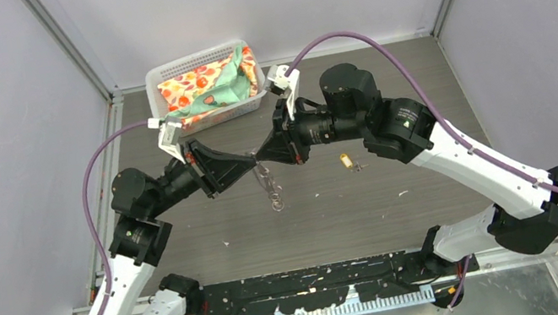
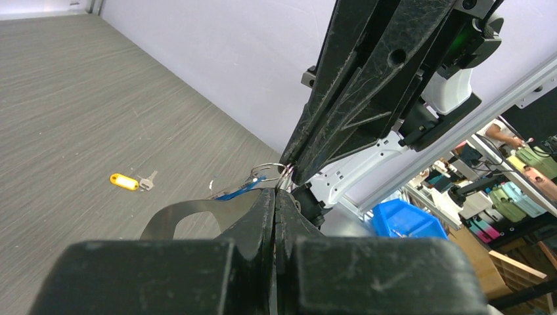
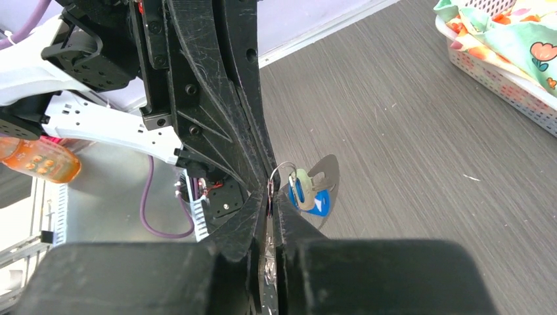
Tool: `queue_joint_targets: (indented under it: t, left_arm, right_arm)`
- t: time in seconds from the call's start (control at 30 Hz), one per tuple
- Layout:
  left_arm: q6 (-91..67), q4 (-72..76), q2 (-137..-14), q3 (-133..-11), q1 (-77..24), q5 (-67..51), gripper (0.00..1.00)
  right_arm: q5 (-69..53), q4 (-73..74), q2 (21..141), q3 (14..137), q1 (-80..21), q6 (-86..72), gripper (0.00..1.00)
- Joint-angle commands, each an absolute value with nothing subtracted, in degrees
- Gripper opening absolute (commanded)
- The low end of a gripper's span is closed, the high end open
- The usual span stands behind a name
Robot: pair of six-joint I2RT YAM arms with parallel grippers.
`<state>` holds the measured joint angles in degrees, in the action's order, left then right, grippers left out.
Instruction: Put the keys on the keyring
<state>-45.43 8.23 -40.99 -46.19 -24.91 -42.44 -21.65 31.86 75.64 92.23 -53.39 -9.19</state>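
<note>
While left gripper and right gripper both pinch the keyring aloft, blue key hanging off it, free only your left; yellow key lies at its 3 o'clock.

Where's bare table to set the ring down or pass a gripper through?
Widest bare table lies near, between the dangling keyring and the black base rail. A smaller patch sits right of the basket. Crowded: the centre, where left gripper and right gripper meet, and by the yellow key.
</note>
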Motion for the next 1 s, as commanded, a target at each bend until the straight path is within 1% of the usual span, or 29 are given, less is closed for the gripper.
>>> queue_joint_targets:
  t: [0.0, 0.07, 0.43, 0.57, 0.6, 0.63, 0.67, 0.8, 0.87, 0.97]
  left_arm:
    - [-46.42, 10.28, -40.10, -47.42, -25.14, -42.27, 0.00]
    - [-46.41, 10.28, -40.09, -47.31, -25.14, -42.34, 0.00]
    - [-46.62, 10.66, -39.88, -47.02, -25.14, -42.54, 0.00]
    - [-44.95, 9.95, -39.20, -47.17, -25.14, -43.11, 0.00]
    - [-43.62, 9.56, -38.86, -47.38, -25.14, -43.83, 0.05]
    - [-42.48, 8.90, -38.48, -47.64, -25.06, -44.46, 0.15]
    - [-41.06, 8.20, -37.97, -47.99, -25.05, -45.36, 0.21]
    - [-31.76, 1.36, -35.64, -49.87, -25.05, -49.19, 0.37]
    - [-25.41, -4.33, -34.75, -51.29, -25.05, -50.61, 0.42]
    - [-14.96, -9.82, -34.50, -52.93, -25.05, -53.33, 0.43]
  right_arm:
    - [-20.74, 29.18, 75.58, 92.37, -53.14, -8.69, 0.07]
    - [-20.68, 29.10, 75.54, 92.37, -53.17, -8.47, 0.01]
    - [-20.84, 31.09, 73.95, 91.06, -53.09, -6.00, 0.01]
    - [-21.38, 34.21, 73.42, 91.95, -53.05, -3.70, 0.01]
    - [-21.59, 35.20, 73.28, 92.19, -52.96, -3.30, 0.01]
    - [-22.12, 36.18, 73.30, 92.50, -52.59, -3.26, 0.01]
    - [-22.95, 37.14, 73.30, 92.88, -52.18, -3.30, 0.01]
    - [-28.02, 41.52, 73.47, 94.05, -50.55, -3.43, 0.01]
    - [-30.86, 43.65, 73.59, 94.59, -50.04, -2.89, 0.01]
    - [-35.63, 47.71, 74.58, 96.31, -49.88, -1.15, 0.01]
